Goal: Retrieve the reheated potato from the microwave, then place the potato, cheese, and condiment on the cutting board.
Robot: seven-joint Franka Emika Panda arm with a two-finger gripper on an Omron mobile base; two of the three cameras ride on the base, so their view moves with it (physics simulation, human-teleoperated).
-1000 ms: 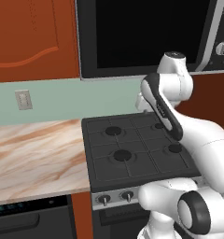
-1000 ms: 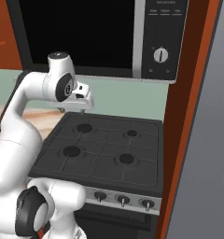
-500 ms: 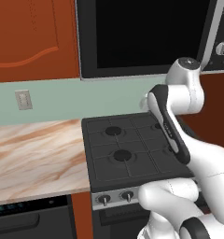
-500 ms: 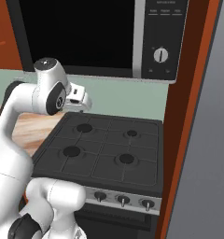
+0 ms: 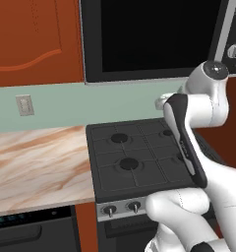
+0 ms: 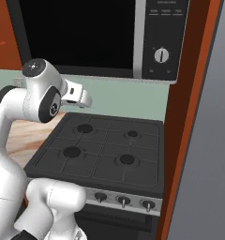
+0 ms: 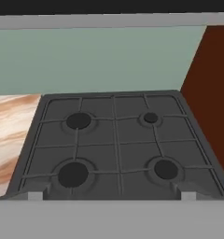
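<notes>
Nothing's been fetched yet, by the look of it: the microwave (image 6: 100,37) hangs above the gas stove (image 6: 102,152) with its black glass door shut, so the potato is presumably still inside, unseen, and cheese, condiment and cutting board are nowhere in these pictures. The gripper (image 7: 113,196) hovers over the stove's front edge, tips spread wide and empty. There's open air between stove and microwave and marble counter (image 5: 36,162) on one side, but the red-brown cabinet wall (image 6: 189,117) crowds the knob side.

One microwave (image 6: 86,37), one stove (image 6: 102,152), four burners.
</notes>
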